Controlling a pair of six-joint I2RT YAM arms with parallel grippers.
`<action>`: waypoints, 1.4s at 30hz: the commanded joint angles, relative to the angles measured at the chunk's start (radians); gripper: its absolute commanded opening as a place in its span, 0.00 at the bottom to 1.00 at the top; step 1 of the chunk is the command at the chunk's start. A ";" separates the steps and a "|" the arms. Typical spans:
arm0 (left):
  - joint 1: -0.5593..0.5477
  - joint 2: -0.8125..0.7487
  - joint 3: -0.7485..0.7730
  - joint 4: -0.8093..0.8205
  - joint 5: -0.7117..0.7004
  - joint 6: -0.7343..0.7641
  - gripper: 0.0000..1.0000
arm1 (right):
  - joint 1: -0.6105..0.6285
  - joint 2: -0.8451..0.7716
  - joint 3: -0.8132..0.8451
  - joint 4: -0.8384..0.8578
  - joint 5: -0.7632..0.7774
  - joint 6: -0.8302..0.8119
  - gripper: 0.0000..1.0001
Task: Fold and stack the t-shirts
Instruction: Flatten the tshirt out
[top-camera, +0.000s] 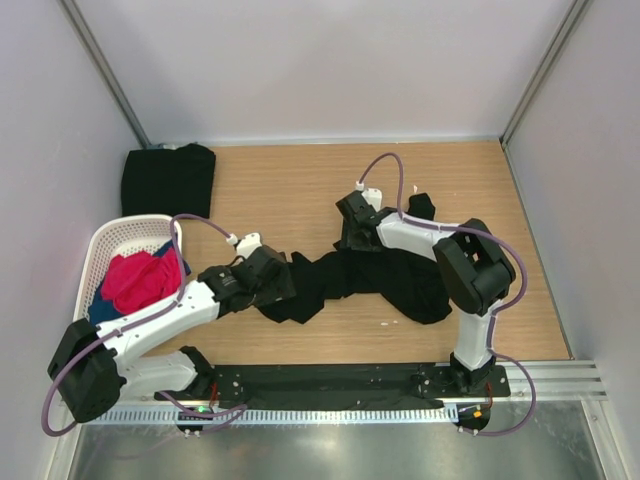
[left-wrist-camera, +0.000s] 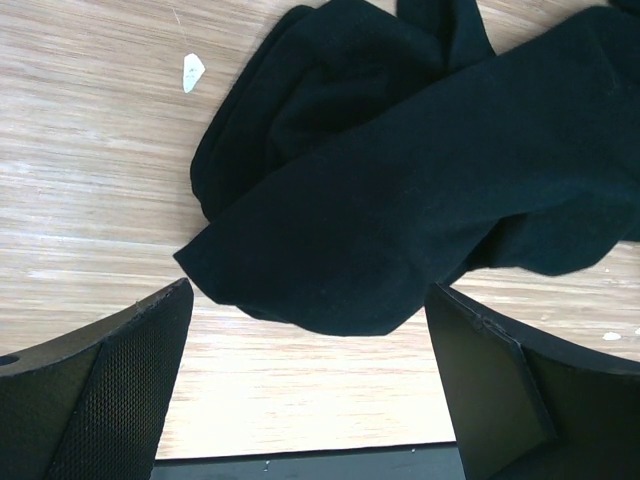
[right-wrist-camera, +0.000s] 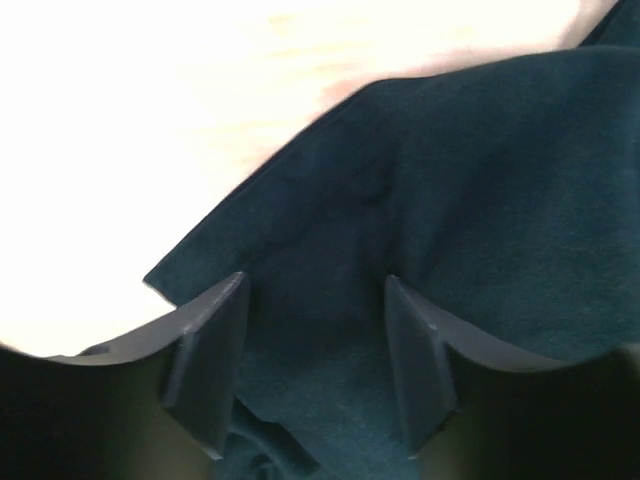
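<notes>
A crumpled black t-shirt (top-camera: 395, 280) lies spread across the middle of the table. A second black t-shirt (top-camera: 168, 180) lies folded at the back left. My left gripper (top-camera: 278, 280) is open at the crumpled shirt's left end. In the left wrist view its jaws (left-wrist-camera: 308, 292) stand wide apart, with the shirt's edge (left-wrist-camera: 420, 180) just ahead of them and nothing held. My right gripper (top-camera: 352, 228) is at the shirt's far edge. In the right wrist view it (right-wrist-camera: 315, 282) is open, with cloth (right-wrist-camera: 470, 200) lying between and under the fingers.
A white mesh basket (top-camera: 98, 250) at the left holds a red-pink garment (top-camera: 140, 278) and a blue one (top-camera: 103, 308). Grey walls close in the table on three sides. A black rail (top-camera: 330, 385) runs along the near edge. A small white scrap (left-wrist-camera: 192, 70) lies on the wood.
</notes>
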 joint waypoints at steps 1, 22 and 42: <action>0.005 -0.003 0.004 -0.006 -0.023 0.012 0.99 | 0.006 0.066 0.031 0.055 -0.012 0.006 0.57; 0.025 0.276 0.087 0.129 -0.060 0.046 0.89 | 0.006 -0.424 -0.073 -0.104 0.019 -0.063 0.01; 0.218 0.272 0.349 0.345 -0.168 0.462 0.00 | 0.057 -0.830 -0.406 -0.163 -0.314 0.058 0.08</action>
